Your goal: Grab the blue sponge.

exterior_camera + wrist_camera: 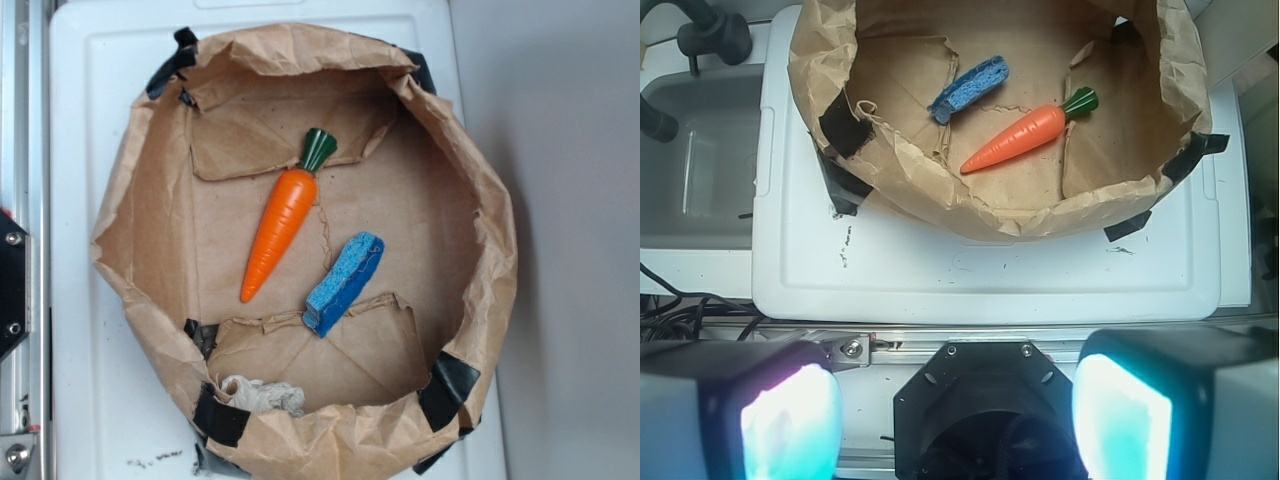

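Note:
The blue sponge point(345, 284) lies tilted on the floor of a brown paper bag basket point(140, 180), right of the orange carrot point(281, 228). In the wrist view the blue sponge point(968, 88) sits at the top, inside the same paper basket point(940, 190), left of the carrot point(1022, 137). My gripper point(955, 420) is open at the bottom of the wrist view. Its two glowing pads point(790, 425) stand wide apart with nothing between them, far from the sponge and above the robot base. The gripper does not show in the exterior view.
An off-white wad of cloth point(262, 396) rests at the basket's near rim. The basket stands on a white plastic lid point(980, 270). A grey sink basin point(695, 170) lies to the left in the wrist view, and a metal rail point(22, 120) runs along the exterior view's left edge.

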Robot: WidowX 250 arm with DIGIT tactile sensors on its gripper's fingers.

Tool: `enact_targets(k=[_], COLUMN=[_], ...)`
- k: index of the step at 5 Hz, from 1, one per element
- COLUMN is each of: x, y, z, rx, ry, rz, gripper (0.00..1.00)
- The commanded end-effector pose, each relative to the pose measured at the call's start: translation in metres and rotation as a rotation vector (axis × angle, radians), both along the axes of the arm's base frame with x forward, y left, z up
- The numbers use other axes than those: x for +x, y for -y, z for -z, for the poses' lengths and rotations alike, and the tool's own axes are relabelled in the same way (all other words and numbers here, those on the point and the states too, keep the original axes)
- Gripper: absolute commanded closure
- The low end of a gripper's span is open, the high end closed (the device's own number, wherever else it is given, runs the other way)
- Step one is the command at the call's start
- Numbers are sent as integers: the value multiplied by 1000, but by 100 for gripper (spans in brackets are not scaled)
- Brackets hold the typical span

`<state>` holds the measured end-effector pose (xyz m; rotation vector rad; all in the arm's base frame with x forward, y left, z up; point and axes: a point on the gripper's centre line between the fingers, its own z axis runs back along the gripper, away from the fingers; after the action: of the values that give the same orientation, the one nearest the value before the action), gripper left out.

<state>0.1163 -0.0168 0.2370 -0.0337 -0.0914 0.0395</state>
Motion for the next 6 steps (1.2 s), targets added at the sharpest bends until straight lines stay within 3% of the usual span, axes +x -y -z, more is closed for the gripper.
enact_targets(k=[1,2,4,6], x=[0,-15,13,13], y=[0,5,6,6], z=[0,-6,-2,-2], rx=[0,-9,12,12], ry=[0,2,-10,-10], rz=[0,-50,-155,-155], gripper=[0,0,0,0])
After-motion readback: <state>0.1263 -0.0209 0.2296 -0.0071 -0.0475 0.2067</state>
